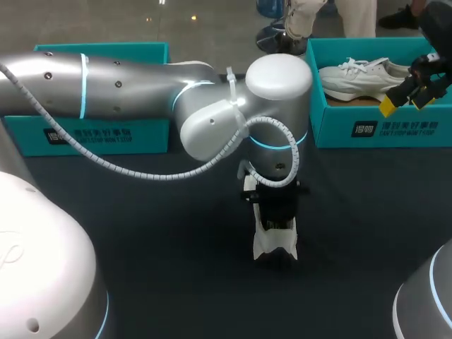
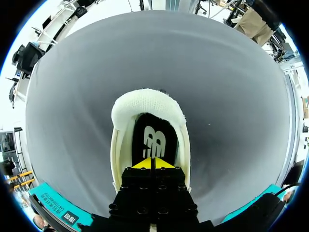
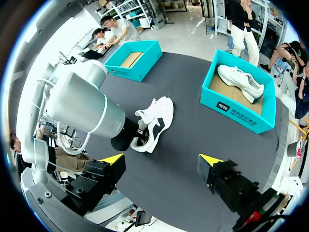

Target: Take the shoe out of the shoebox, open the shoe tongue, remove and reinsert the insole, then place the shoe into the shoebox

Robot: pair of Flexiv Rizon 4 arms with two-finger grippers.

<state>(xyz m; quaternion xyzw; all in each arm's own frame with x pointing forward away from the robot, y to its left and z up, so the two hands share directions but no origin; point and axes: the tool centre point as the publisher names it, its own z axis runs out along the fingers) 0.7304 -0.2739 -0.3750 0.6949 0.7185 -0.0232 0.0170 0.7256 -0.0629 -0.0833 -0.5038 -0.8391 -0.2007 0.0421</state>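
In the head view, the shoe (image 1: 274, 245) is seen on the table (image 1: 141, 233), with the left gripper (image 1: 276, 227) at its opening. In the left wrist view, the 2 fingers are pressed together over the shoe's black insole (image 2: 152, 137). In the right wrist view, the right gripper (image 3: 160, 159) is held well apart from the shoe, fingers spread wide.

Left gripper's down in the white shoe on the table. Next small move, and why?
Probably opening the left gripper where it is. Its yellow tips sit closed at the heel end of the black insole, lying inside the white mesh shoe; whether they pinch it is unclear, so open them.
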